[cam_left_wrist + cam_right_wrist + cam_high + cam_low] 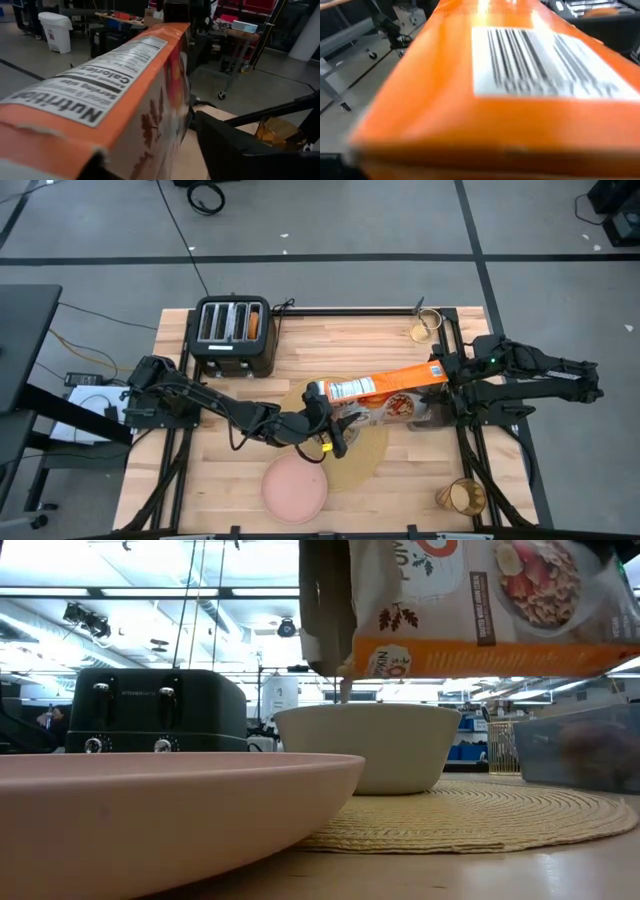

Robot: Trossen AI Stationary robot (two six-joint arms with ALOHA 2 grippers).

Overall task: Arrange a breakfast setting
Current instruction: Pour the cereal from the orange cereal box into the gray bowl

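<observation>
An orange cereal box (385,387) hangs lying on its side above the table (330,340), between the two arms. The left gripper (322,402) is closing on the box at its end over the woven tan placemat (365,462); the left wrist view shows the nutrition panel running away from that gripper's dark fingers (225,150). The right gripper (445,370) meets the opposite, barcode end of the box; whether its fingers clamp the box or merely stand beside it cannot be told.

In the low view the box's lower end sits directly over the pale bowl (367,745), which rests on the placemat. The pink plate (294,488) lies at the front edge, just beside the placemat and near the left gripper. One amber tumbler (462,497) stands at the front right corner, well apart from both grippers. A gold wire holder stands at the rear right. The black four-slot toaster (233,332) sits at the rear left, with toast (254,323) in one slot.
</observation>
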